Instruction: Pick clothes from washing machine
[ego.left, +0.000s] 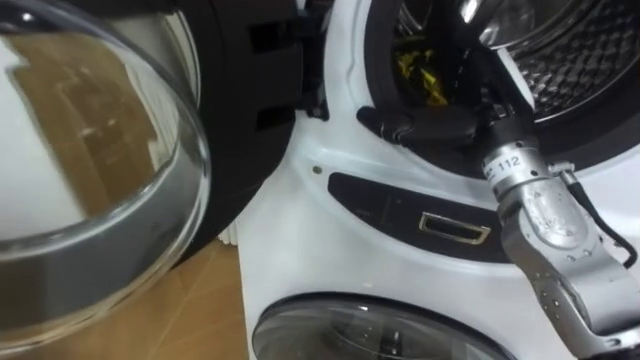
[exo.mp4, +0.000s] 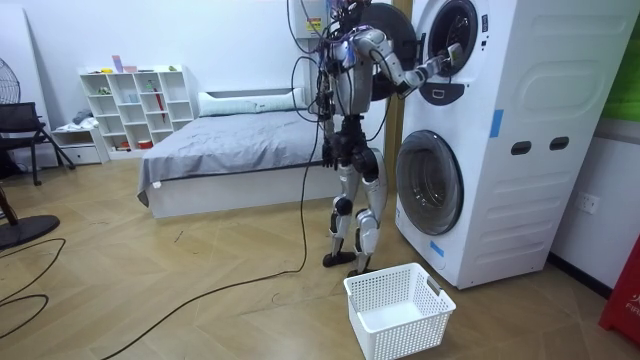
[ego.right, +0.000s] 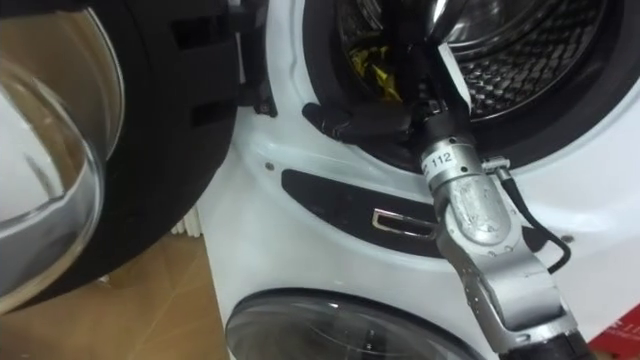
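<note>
In a bedroom with a wooden floor (exo.mp4: 180, 300), a bed (exo.mp4: 230, 145) and a white basket (exo.mp4: 398, 310), the robot stands at stacked washing machines (exo.mp4: 520, 130). Its right hand (ego.left: 455, 122) reaches past the open door (ego.left: 90, 150) into the upper drum (ego.left: 585, 55), beside yellow-and-black clothes (ego.left: 420, 70). Its dark fingers are open and hold nothing.

R forearm silver-grey metal, ribbed, w/ white number tag at wrist and black cable looping alongside. Robot hand (ego.right: 422, 100) black. Torso grey, hips dark, legs silver-white w/ dark joints.
</note>
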